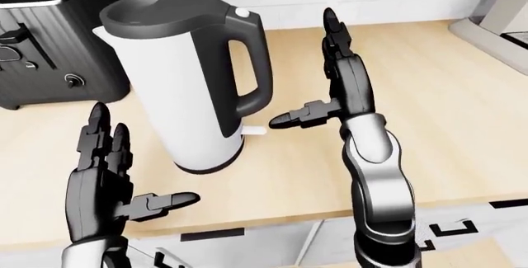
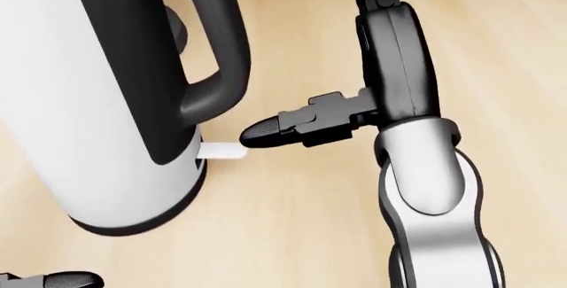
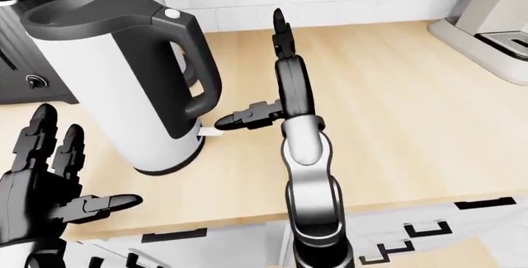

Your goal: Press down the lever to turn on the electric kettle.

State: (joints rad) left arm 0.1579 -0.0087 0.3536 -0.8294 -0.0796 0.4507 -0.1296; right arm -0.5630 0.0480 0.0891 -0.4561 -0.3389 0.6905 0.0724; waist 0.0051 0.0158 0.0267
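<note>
Looking through the left-eye view, we found the electric kettle upright on the wooden counter beside a toaster, our left hand open and idle below it. In the head view our right hand was open, its thumb tip just over the white lever at the kettle's base, so pressing seemed imminent. The right-eye view agreed; next, we judged, came a short downward push.

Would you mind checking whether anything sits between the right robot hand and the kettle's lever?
Nothing visible does: the right robot hand has its thumb tip right at the white lever at the kettle base.
</note>
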